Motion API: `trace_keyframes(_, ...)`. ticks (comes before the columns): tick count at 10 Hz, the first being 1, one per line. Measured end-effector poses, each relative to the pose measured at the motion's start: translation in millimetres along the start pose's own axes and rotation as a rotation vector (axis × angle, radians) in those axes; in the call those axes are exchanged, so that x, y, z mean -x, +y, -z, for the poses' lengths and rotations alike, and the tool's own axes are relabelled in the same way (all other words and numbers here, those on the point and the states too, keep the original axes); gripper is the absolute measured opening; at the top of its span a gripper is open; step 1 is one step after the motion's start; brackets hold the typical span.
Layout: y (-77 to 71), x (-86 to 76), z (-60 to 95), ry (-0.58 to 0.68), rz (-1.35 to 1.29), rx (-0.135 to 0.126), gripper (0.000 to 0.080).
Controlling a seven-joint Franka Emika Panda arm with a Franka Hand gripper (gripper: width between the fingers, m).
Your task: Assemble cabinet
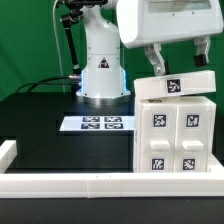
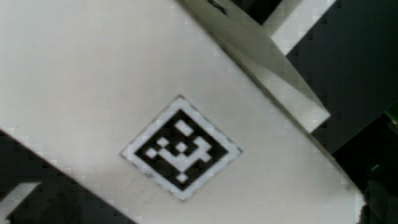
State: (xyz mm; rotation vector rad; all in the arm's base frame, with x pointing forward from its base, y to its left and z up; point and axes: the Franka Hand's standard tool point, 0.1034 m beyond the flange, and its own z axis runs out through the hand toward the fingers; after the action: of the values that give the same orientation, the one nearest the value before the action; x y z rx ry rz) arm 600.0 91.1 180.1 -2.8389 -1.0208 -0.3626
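The cabinet stands at the exterior view's right: a white box shell with several tagged drawer-like blocks showing on its front. A flat white tagged panel lies on top of it, slightly tilted. My gripper hangs just above this panel, fingers spread wide and tips just clear of it. In the wrist view the panel fills the frame at very close range, its tag in the middle. My fingertips are not clearly seen there.
The marker board lies on the black table in front of the robot base. A long white rail runs along the table's front edge, with a short white piece at the exterior view's left.
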Motion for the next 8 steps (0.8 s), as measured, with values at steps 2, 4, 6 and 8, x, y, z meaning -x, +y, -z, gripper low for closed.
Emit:
trace_keyframes(2,-0.1,2.1,-1.7,-0.021,0.138,0.014,0.0797)
trace_keyframes(4,0.1,4.4,-6.2,-0.04,0.275,0.019,0.0797)
trace_keyframes(6,1.8,4.8,-10.1,-0.058,0.399,0.026,0.0797)
trace_keyframes(8,2.1,6.8,-15.7,-0.073,0.483,0.027,0.0797)
